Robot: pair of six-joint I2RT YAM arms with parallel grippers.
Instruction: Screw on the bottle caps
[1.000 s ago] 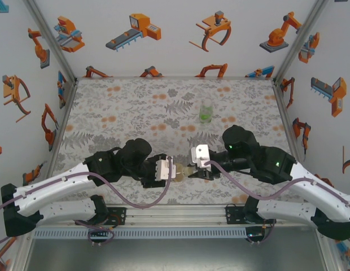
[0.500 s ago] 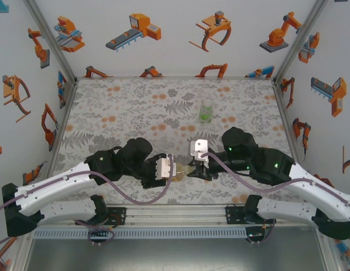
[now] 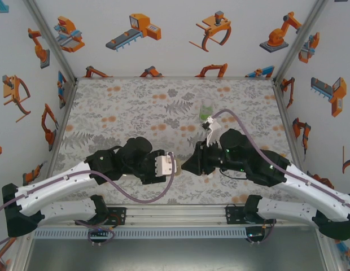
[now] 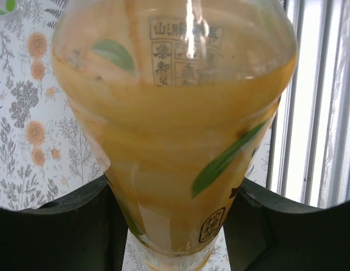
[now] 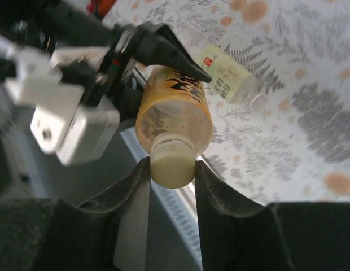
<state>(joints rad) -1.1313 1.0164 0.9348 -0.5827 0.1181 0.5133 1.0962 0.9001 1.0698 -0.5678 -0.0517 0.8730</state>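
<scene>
Clamping leaf-printed yellow-orange bottle (image 4: 175,141) in left gripper (image 4: 174,223), pinching white cap (image 5: 171,161) in right gripper (image 5: 170,170), rolled over since earlier

Floral table (image 3: 135,107): green-label bottle (image 3: 205,107) far side; pale-label bottle (image 5: 228,73) lying flat.

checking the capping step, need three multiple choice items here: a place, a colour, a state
1. Where is the white cap? A in the left claw; B in the right claw, on the bottle's neck; C loose, away from both claws.
2. Colour of the bottle in the left claw? A blue; B black; C yellow-orange.
3. The left claw is: A shut on the bottle; B open; C shut on a cap.
B, the right wrist view shows it pinched there; C, its body looks orange; A, it clamps both sides.
</scene>
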